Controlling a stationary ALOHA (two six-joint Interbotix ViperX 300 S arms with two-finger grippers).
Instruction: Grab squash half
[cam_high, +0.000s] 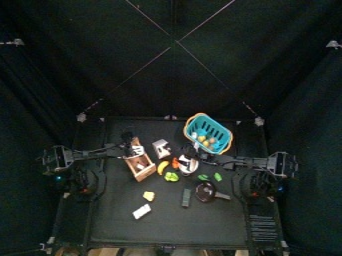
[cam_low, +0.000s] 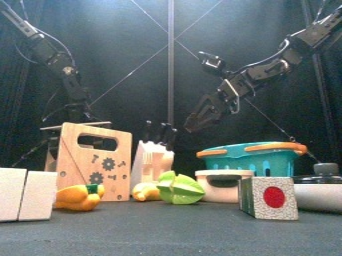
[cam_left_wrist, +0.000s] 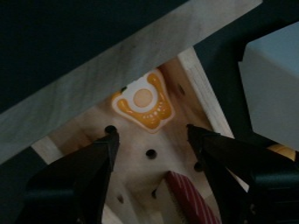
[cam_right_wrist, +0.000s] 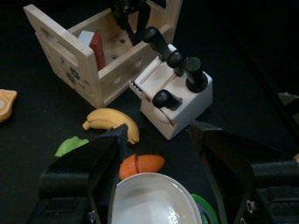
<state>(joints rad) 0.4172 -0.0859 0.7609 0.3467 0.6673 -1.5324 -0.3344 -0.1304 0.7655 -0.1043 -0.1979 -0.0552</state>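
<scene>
two tools inspected, both empty. we find the left tool (cam_left_wrist: 152, 131) with its jaws spread wide, hanging above the wooden crate (cam_high: 140, 163) on the left half of the bench (cam_high: 120, 222). nothing sits between its jaws.

the squash half (cam_left_wrist: 142, 101), orange with a pale centre, shows in the left wrist view just beyond the jaw tips, lying flat against the crate's pale wood. it is not touched by either jaw. we cannot tell whether it lies inside the crate or on one of its panels. a red strip (cam_left_wrist: 187, 194) lies nearer the wrist on the same wood.

the right tool (cam_right_wrist: 158, 138) also stands wide, poised over a white bowl (cam_right_wrist: 146, 203). ahead of it lie a banana (cam_right_wrist: 111, 122) and a white block with black handles (cam_right_wrist: 176, 87), the block just beside the crate. a teal basket (cam_high: 207, 127) stands at the back right of the bench.
</scene>
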